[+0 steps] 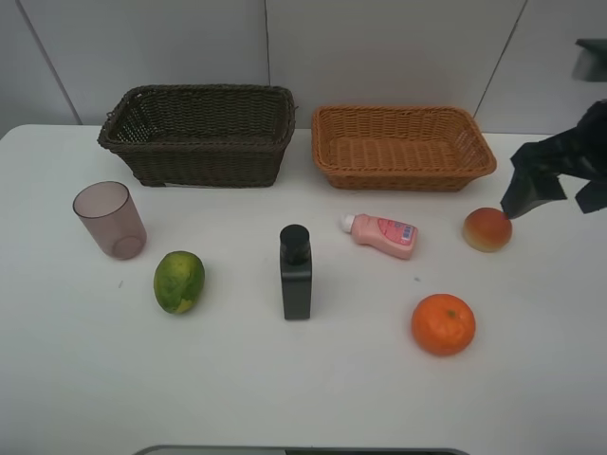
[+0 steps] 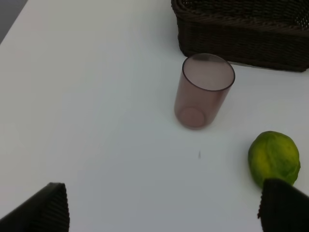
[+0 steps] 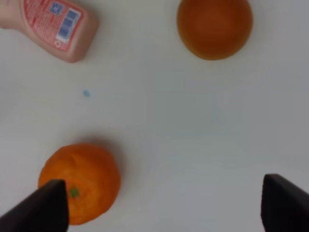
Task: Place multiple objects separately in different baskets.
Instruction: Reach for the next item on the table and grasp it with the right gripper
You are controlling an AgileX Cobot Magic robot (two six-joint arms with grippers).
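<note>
left fingers (image 2: pixel 44 210) wide | right fingers (image 3: pixel 42 209) wide, empty | bun (image 1: pixel 487 229) just beside, seemingly apart

The left wrist view's edge is cropping the dark basket (image 2: pixel 241 34); one finger (image 3: pixel 43 208) of the right tool (image 3: pixel 164 208) is covering part of the orange (image 3: pixel 82 179).

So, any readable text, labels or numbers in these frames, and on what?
Pink bottle, red label: white print, too blurred to read.
Same label, blue patch: looks like a barcode, nothing readable.
Black bottle: no label or text shows.
Nothing else in view carries any text.
</note>
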